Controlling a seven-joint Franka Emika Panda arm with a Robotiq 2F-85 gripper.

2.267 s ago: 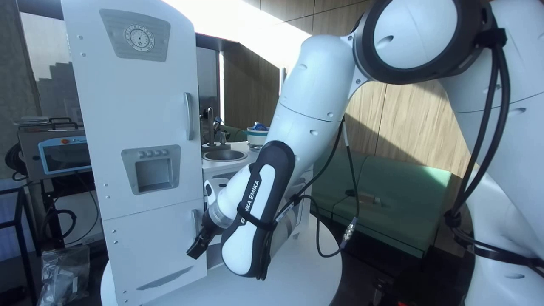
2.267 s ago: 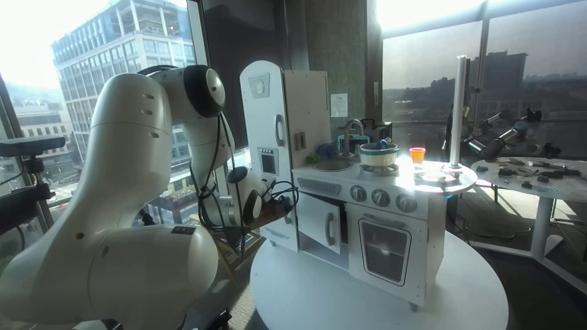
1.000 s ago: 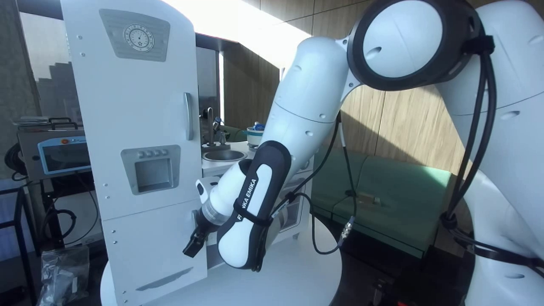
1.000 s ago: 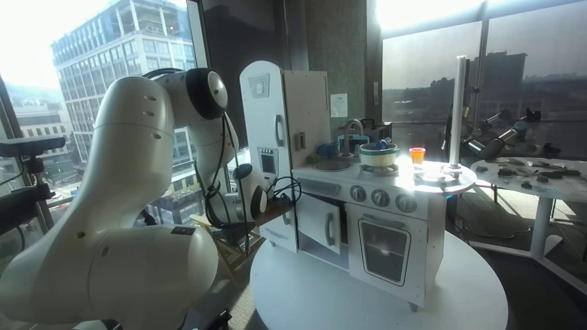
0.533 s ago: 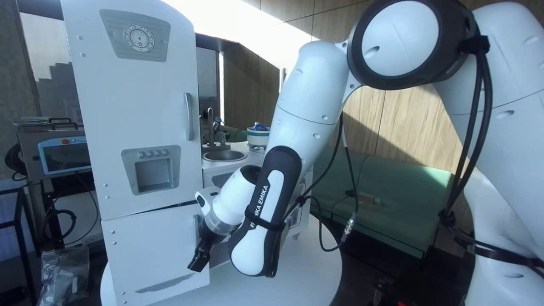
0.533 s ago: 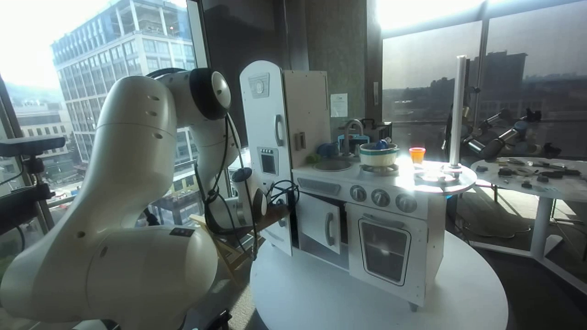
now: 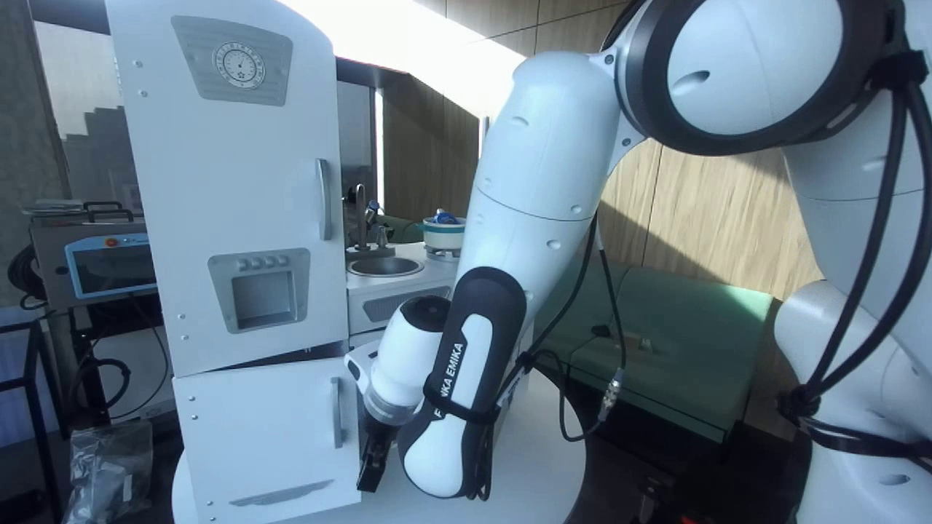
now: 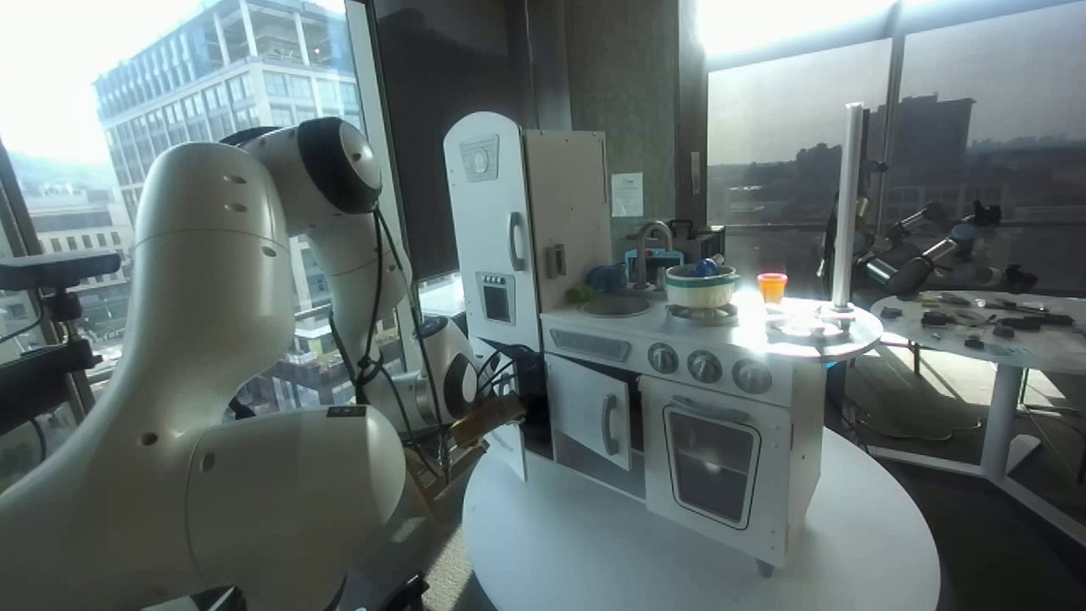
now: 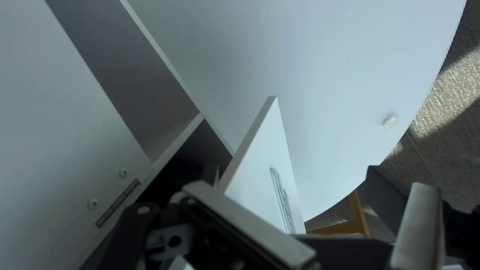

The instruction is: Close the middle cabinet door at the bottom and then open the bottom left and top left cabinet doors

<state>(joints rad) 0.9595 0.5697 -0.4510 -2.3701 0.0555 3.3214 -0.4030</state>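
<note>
You had the jaws spread wide across the lower centre and right of the wrist view, pinching nothing. At lower left-centre in an exterior view, they hung just right of the free edge of the bottom left door (image 7: 269, 437), apart from its handle (image 7: 336, 411). You had presumably chosen to hook the edge outward rather than pull; whether a jaw touched it could not be told. The door stood partway open, a dark opening (image 9: 204, 144) showing beside its edge.

At lower centre in an exterior view, the middle door (image 8: 585, 407) stood ajar, so closing it was not yet done. Its hinge (image 9: 118, 202), lower left in the wrist view, lay near the jaws, where a sweep could catch it. Beyond stood the oven (image 8: 713, 467).

The top left door (image 7: 233, 182) was shut, at upper left. Your arm (image 7: 535, 175) and a loose cable (image 7: 611, 394) might crowd its swing.
</note>
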